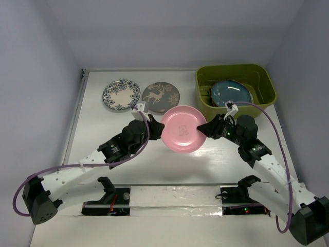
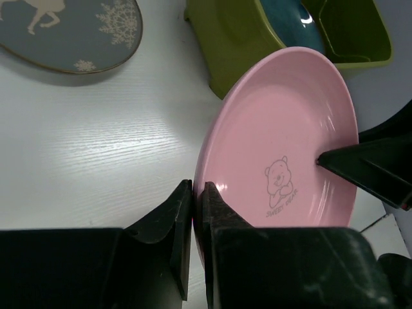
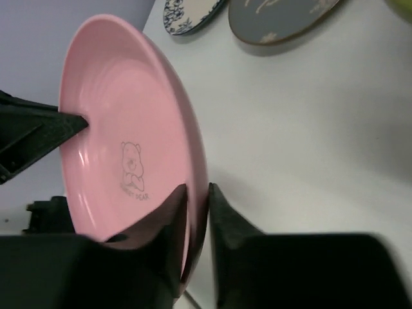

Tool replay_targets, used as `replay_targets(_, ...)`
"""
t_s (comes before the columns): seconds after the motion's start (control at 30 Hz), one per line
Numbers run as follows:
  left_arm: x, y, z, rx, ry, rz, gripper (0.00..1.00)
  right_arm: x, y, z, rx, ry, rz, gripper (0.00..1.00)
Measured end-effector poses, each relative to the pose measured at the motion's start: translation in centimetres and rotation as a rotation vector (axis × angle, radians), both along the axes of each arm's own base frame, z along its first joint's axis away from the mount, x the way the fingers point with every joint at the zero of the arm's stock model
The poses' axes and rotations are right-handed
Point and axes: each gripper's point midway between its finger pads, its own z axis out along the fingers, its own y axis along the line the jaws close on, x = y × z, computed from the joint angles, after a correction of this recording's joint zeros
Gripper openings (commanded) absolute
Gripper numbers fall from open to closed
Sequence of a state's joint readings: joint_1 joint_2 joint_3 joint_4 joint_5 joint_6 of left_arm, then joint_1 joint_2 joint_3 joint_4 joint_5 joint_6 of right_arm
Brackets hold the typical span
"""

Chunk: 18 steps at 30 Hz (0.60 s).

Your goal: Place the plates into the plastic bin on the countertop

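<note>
Pink plate held tilted off counter, btwn both arms. L fingers clamped on its left rim, R fingers pinching right rim. Teal plate sits in bin.

The pink plate, printed with a small bear, is held mid-frame, clear of the white surface. A dark teal plate lies in the olive-green bin at upper right. The blue-white floral plate and grey deer plate lie flat side by side, upper left.
</note>
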State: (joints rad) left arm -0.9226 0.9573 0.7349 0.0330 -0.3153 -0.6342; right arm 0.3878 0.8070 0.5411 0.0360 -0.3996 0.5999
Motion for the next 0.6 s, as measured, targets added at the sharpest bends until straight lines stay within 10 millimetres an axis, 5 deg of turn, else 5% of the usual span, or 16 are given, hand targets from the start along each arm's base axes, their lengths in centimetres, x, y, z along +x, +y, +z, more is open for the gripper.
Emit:
replay_targets(0.07, -0.1, 0.7, 0.0, 0.011, -0.012, 0.007, 0.07, 0.2, 0.3, -0.4, 0.012, 0.033, -0.007, 0.01)
replay_targets(0.2, -0.3, 1.4, 0.7, -0.005, -0.038, 0.017, 0.43, 0.9, -0.1, 0.1, 0.018, 0.016, -0.062, 0.00)
replay_targets(0.3, -0.4, 2.9, 1.5, -0.023, -0.070, 0.063, 0.55, 2.4, -0.6, 1.0, 0.008, 0.006, -0.124, 0.00)
replay_targets(0.4, -0.9, 4.8, 1.5, -0.036, -0.091, 0.105, 0.57, 5.3, -1.7, 3.0, 0.005, -0.017, -0.211, 0.00)
replay_targets(0.47, -1.4, 6.0, 1.2, -0.042, -0.099, 0.125, 0.57, 7.8, -3.7, 4.6, 0.013, -0.036, -0.289, 0.00)
replay_targets(0.6, -2.2, 7.9, -0.2, -0.043, -0.098, 0.156, 0.58, 13.6, -11.1, 6.7, 0.013, -0.057, -0.535, 0.00)
